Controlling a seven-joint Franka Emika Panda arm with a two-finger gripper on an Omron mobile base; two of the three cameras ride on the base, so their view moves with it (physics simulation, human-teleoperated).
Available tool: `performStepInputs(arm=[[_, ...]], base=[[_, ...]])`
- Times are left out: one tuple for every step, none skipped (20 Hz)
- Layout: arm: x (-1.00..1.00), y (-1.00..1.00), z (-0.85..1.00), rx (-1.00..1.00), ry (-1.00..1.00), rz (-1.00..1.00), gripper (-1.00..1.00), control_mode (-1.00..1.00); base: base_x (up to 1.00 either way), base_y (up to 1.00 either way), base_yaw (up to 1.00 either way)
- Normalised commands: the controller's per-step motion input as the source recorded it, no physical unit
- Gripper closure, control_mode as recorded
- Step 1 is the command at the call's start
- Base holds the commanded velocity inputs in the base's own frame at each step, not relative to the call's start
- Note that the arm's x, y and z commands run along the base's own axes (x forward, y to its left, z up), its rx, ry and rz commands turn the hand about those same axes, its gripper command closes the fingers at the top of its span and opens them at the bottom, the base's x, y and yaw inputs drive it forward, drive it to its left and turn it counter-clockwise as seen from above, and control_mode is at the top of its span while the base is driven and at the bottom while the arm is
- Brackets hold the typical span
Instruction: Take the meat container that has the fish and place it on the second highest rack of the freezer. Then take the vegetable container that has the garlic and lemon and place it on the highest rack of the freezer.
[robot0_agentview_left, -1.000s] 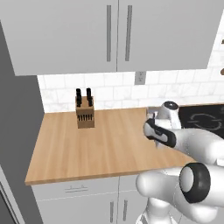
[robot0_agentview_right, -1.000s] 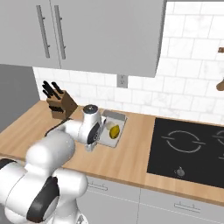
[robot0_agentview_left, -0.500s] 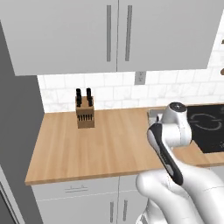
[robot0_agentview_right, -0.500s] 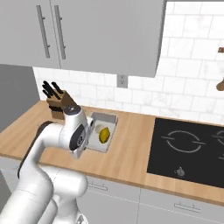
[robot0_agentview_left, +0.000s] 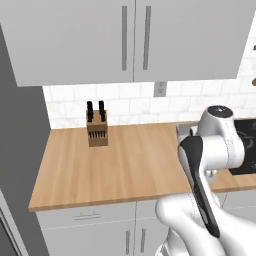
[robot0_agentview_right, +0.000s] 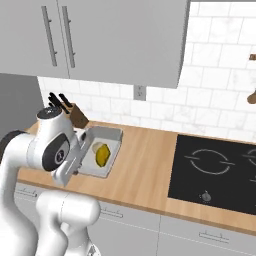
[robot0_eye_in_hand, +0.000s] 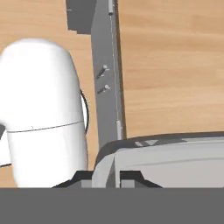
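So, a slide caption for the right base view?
White robot arm beside grey rectangular container holding a yellow lemon above the wooden counter.

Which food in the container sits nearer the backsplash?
The garlic in the vegetable container, the pale bulb; the yellow lemon lies in front of it.

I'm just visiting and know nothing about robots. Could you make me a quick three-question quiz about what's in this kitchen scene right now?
1. True or false: the knife block stands on the wooden counter by the tiled wall.
2. What yellow item lies in the grey container?
A. banana
B. lemon
C. cheese
3. Where is the black cooktop relative to the container in the right base view?

Key:
1. True.
2. B.
3. To its right, with bare counter between. The hand grips the container's rim.
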Motion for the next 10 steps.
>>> performStepInputs(arm=[[-0.96, 0.41, 0.8, -0.05, 0.13, 0.0, 1.0, -1.0], [-0.76, 0.45, 0.54, -0.03, 0.1, 0.0, 1.0, -1.0], [-0.54, 0.46, 0.18, 0.0, 0.01, 0.0, 1.0, -1.0], [-0.11, 0.48, 0.0, -0.02, 0.14, 0.01, 1.0, -1.0], [-0.04, 0.42, -0.11, 0.0, 0.07, 0.03, 1.0, -1.0], [0.0, 0.34, -0.11, 0.0, 0.1, 0.07, 1.0, -1.0], [0.0, 0.26, -0.1, 0.0, 0.09, 0.06, 1.0, -1.0], [0.0, 0.34, -0.17, 0.0, 0.13, 0.05, 1.0, -1.0], [0.0, 0.46, -0.2, 0.0, 0.18, 0.05, 1.0, -1.0], [-0.03, 0.36, -0.22, 0.0, 0.15, 0.07, 1.0, -1.0]], base=[[0.0, 0.0, 0.0], [0.0, 0.0, 0.0], [0.0, 0.0, 0.0], [0.0, 0.0, 0.0], [0.0, 0.0, 0.0], [0.0, 0.0, 0.0], [0.0, 0.0, 0.0], [0.0, 0.0, 0.0], [0.0, 0.0, 0.0], [0.0, 0.0, 0.0]])
